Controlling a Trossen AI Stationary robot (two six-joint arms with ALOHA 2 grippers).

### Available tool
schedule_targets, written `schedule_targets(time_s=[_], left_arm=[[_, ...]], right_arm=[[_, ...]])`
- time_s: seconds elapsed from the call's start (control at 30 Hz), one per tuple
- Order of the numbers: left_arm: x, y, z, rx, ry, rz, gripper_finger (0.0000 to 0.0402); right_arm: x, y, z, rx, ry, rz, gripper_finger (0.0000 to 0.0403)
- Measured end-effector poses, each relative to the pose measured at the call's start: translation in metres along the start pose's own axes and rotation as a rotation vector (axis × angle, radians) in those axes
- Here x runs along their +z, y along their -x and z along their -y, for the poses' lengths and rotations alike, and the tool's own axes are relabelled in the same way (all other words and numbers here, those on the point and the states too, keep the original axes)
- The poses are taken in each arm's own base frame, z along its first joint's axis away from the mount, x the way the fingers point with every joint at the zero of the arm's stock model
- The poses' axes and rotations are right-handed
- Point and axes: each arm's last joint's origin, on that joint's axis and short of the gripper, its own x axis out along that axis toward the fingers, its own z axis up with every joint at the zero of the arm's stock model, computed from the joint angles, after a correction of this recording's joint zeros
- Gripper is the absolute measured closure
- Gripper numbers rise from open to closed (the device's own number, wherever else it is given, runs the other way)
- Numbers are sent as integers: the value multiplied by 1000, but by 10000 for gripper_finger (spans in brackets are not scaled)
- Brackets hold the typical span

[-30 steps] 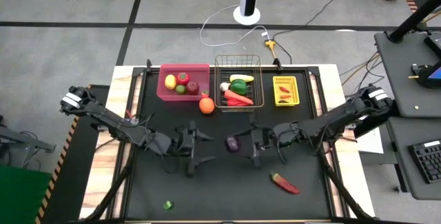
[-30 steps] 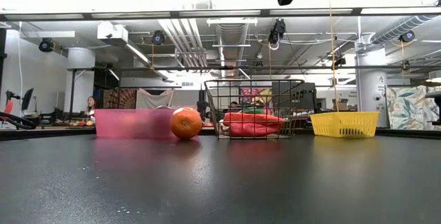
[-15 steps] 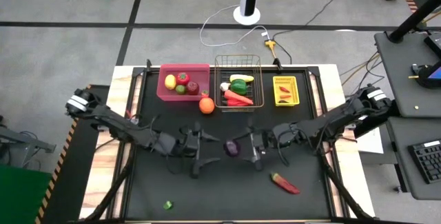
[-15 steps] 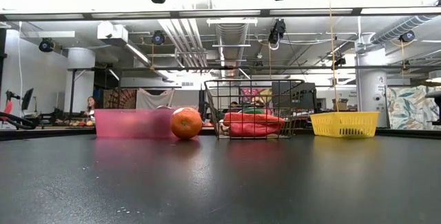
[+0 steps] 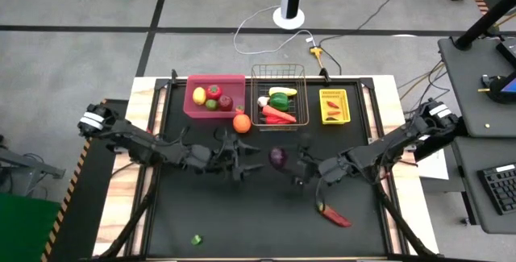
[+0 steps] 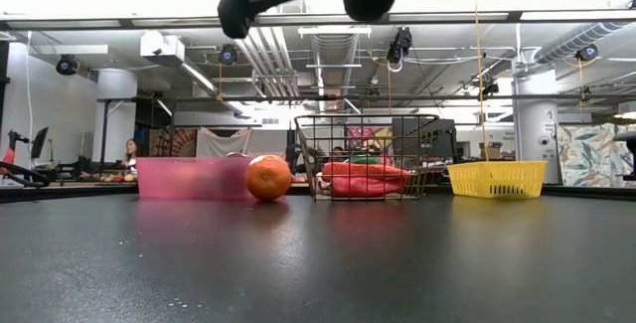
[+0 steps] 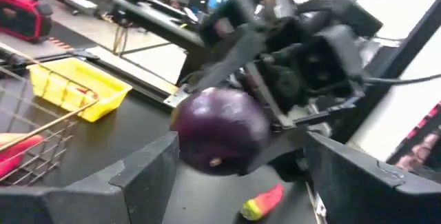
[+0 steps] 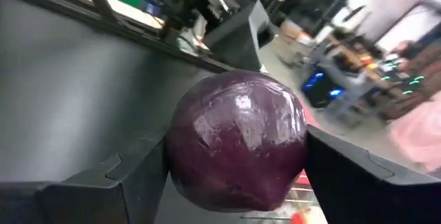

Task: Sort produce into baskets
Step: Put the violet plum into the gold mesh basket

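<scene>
Purple onion (image 5: 278,159) pinched in the right gripper (image 5: 287,163), up off the table. Left gripper (image 5: 244,154) just beside it, spread wide, empty. Wire basket (image 5: 280,122) straight ahead, close.

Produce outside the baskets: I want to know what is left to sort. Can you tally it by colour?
Orange: 1, the orange fruit
Purple: 1, the onion
Red: 1, the chilli
Green: 1, the small green piece
Total: 4
</scene>
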Motion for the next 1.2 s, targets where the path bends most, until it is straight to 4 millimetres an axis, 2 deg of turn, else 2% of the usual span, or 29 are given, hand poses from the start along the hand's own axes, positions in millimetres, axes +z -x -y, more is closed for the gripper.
schedule_targets(time_s=[0.17, 0.47, 0.87, 1.2], left_arm=[[-2, -7, -8, 5, 9, -4, 109], [1, -23, -5, -3, 25, 8, 104], [-7, -57, -3, 159, 13, 20, 72], [-16, -82, -2, 248, -10, 51, 70]], right_arm=[[1, 3, -1, -69, 81, -27, 113], [-6, 2, 0, -115, 137, -105, 113], [-11, 3, 1, -165, 182, -156, 113], [-14, 3, 1, -173, 204, -184, 113]])
